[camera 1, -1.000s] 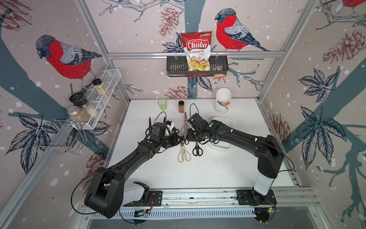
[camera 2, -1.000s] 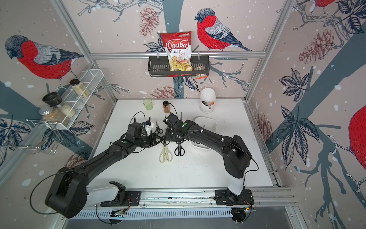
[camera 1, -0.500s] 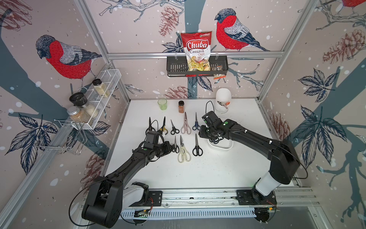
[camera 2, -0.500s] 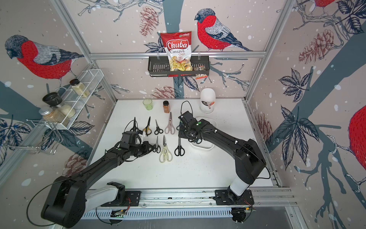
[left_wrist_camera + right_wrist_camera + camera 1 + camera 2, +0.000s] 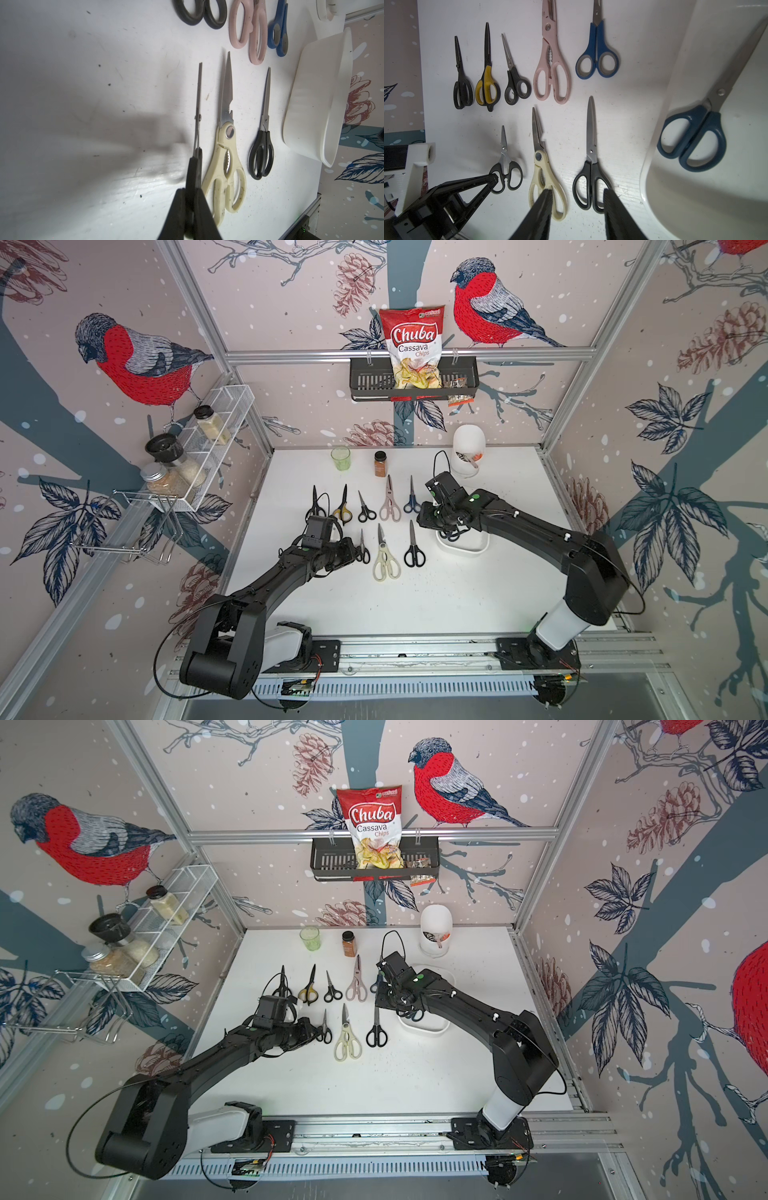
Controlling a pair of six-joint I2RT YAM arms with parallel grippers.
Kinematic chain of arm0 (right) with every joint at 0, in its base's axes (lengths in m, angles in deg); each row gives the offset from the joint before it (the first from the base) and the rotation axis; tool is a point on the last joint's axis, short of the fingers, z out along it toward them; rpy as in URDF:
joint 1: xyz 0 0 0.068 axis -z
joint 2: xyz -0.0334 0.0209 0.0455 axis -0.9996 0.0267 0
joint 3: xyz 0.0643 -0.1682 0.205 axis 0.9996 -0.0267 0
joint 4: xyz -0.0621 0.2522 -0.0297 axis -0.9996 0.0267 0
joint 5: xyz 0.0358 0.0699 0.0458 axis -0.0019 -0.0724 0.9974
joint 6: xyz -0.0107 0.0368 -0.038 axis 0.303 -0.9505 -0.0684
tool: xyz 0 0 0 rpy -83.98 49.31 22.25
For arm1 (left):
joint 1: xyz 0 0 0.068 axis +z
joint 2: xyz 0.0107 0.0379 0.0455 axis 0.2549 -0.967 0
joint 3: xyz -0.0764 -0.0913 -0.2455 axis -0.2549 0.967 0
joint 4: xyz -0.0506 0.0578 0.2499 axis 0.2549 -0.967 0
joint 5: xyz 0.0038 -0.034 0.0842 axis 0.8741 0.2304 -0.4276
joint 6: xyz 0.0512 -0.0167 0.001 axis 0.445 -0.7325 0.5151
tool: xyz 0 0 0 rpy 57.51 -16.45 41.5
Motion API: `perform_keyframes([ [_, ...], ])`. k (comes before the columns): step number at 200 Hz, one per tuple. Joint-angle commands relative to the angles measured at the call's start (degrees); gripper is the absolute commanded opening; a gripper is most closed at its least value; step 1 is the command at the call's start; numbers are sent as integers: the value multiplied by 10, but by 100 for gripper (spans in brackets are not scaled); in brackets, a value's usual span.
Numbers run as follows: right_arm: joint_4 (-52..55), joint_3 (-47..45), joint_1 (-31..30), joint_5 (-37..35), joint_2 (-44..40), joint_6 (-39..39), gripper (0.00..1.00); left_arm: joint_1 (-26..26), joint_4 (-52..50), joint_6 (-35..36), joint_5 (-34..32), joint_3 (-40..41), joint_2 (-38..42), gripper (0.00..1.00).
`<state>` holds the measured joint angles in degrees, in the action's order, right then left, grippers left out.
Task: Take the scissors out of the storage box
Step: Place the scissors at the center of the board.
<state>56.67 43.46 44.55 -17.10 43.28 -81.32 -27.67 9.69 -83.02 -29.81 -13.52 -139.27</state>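
Several scissors lie in two rows on the white table, among them a pink pair (image 5: 389, 504), a cream pair (image 5: 384, 560) and a black pair (image 5: 414, 549). My left gripper (image 5: 191, 190) is shut on the handle of a small black-handled pair (image 5: 197, 116), at the left end of the front row (image 5: 363, 549). The storage box (image 5: 461, 545) stands right of the rows. A navy blue pair (image 5: 695, 137) lies inside it. My right gripper (image 5: 578, 191) hangs open above the table at the box's left edge, with nothing between its fingers.
A green cup (image 5: 340, 458), a spice jar (image 5: 380, 463) and a tall white domed container (image 5: 467, 450) stand along the back. A black basket (image 5: 365, 383) with a chips bag hangs on the back wall. A wire shelf (image 5: 220, 423) with jars juts from the left wall.
The two grippers, close together a second ago, have parted. The left one moved to the front left with the small black pair. The right one moved right to the box.
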Motion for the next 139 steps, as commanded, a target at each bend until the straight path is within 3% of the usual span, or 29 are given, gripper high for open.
perform_keyframes([
  [1,-1,-6,5,0,-9,6,46,1,-5,13,8,7,0,13],
  [76,-7,-6,19,7,-5,13,46,1,-74,27,-45,-29,-28,14],
  [139,-10,-5,30,8,1,18,46,1,-112,71,-42,-65,-72,15],
])
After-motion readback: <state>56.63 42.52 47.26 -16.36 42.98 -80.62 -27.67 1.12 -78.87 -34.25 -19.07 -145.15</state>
